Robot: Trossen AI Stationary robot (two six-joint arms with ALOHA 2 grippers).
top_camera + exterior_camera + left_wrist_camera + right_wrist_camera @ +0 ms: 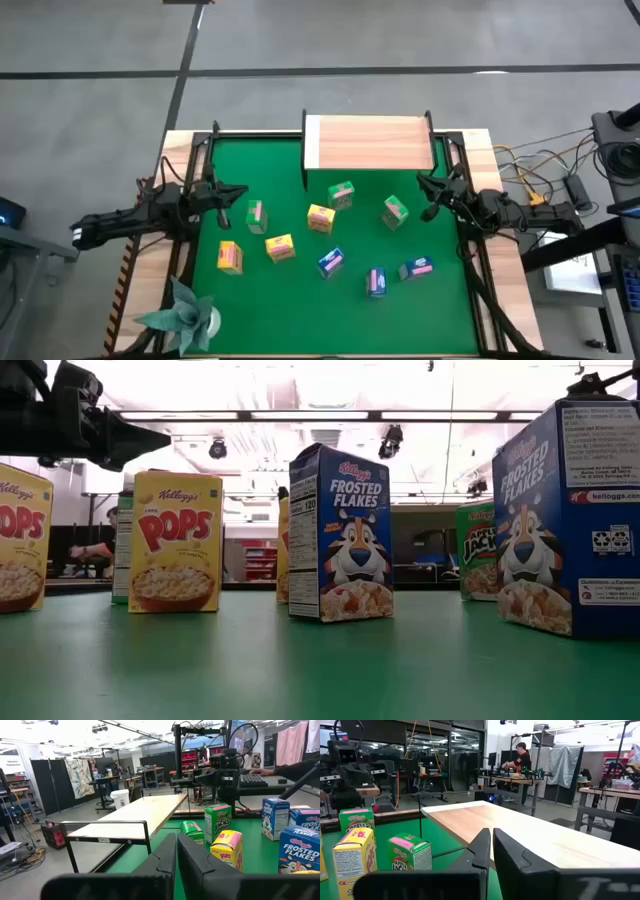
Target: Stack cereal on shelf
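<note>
**Both grippers closed and empty, nine cereal boxes on the mat**

The left gripper (243,193) is hovering at the left edge of the green mat (290,300), at middle height of the high view, and its two fingers are pressing together with nothing between them. The right gripper (422,182) is waiting at the right edge of the mat, just below the right end of the shelf (368,143); its fingers are also meeting, and it is holding nothing.

The shelf is standing at the top centre of the mat, and its wooden top is carrying no box. All nine cereal boxes are sitting on the mat below it. Three green boxes are lying across the upper row: one (256,215) at left near the left gripper, one (341,194) in the centre, one (395,212) at right. Three yellow boxes are standing at centre left: (230,256), (280,247) and (320,217); the last one is just beside the centre green box, perhaps touching it, but the view is too small to be sure. Three blue boxes are sitting at lower centre and lower right: (330,262), (376,282) and (416,268).

A folded teal paper plant (183,314) is standing at the lower left corner.
</note>
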